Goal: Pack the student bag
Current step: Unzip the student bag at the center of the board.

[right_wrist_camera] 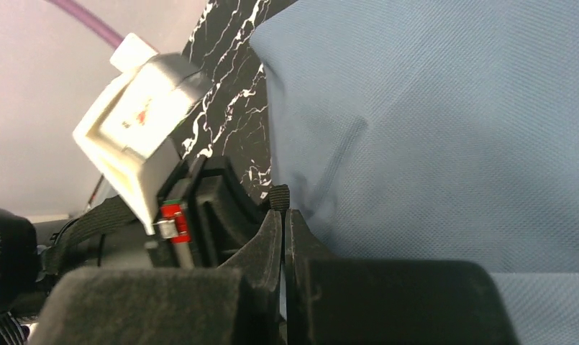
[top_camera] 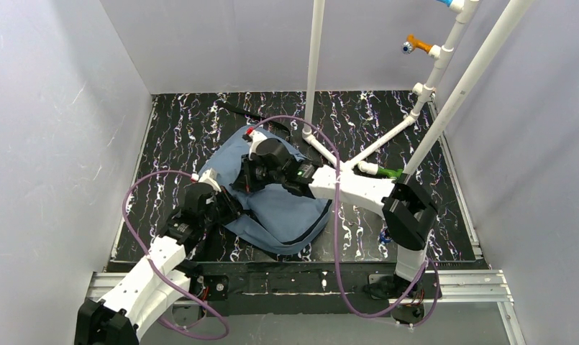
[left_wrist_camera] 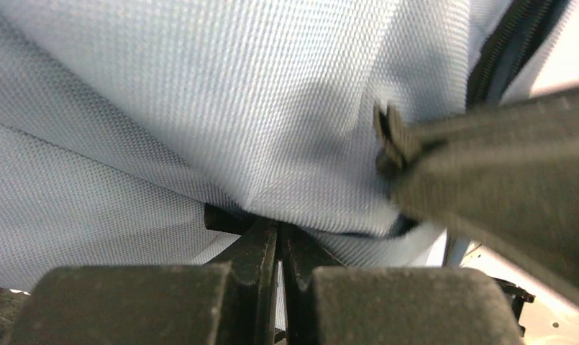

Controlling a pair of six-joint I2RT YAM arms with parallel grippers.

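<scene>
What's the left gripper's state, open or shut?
Shut on the backpack: in its wrist view the left gripper pinches a black strap or tab between closed fingertips.

The bag (left_wrist_camera: 200,108) runs off the left wrist view's top and left edges; a dark blurred shape (left_wrist_camera: 502,180) crosses its right side. Overhead, the right arm (top_camera: 347,185) hides the bag's middle.
</scene>
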